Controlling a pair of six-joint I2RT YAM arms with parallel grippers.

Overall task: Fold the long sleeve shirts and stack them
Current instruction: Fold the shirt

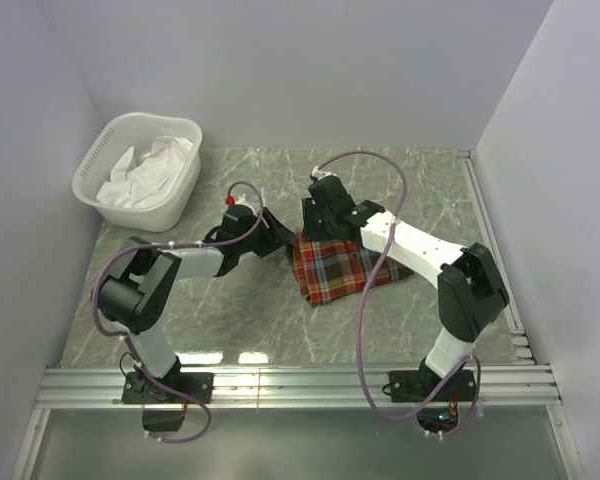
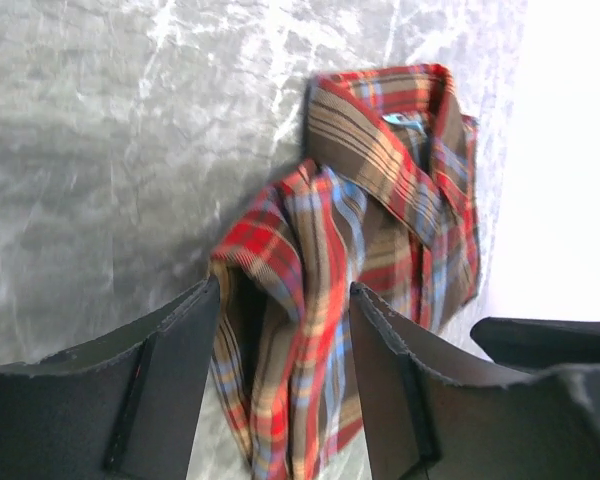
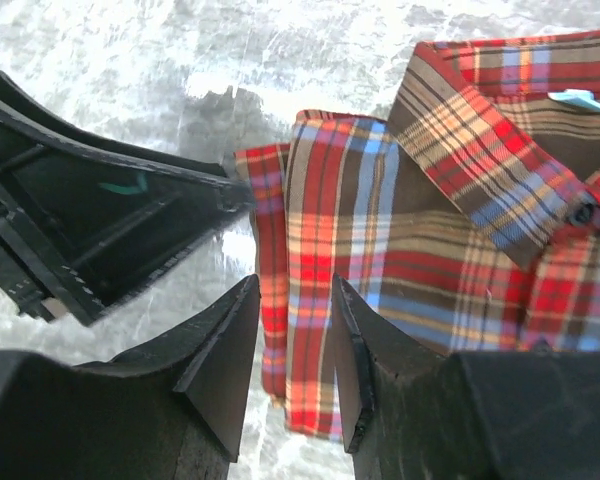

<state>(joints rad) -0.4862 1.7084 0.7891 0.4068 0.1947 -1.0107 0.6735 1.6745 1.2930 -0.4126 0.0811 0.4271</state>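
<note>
Plaid shirt [image 1: 342, 268], edge between left claw [image 2: 283, 290], right claw [image 3: 293, 283], both parted

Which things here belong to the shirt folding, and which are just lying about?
Job: plaid shirt, folded on the table; left gripper and right gripper, both open at its edge.
Lying about: white basket at far left; white cloth inside it, kind unclear.

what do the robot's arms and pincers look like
Left arm and right arm: white links, bulky black joints, a loose mauve-grey cable along each. Red knob on the left wrist. Left pincer and right pincer: matte black, wedge-shaped fingers.
</note>
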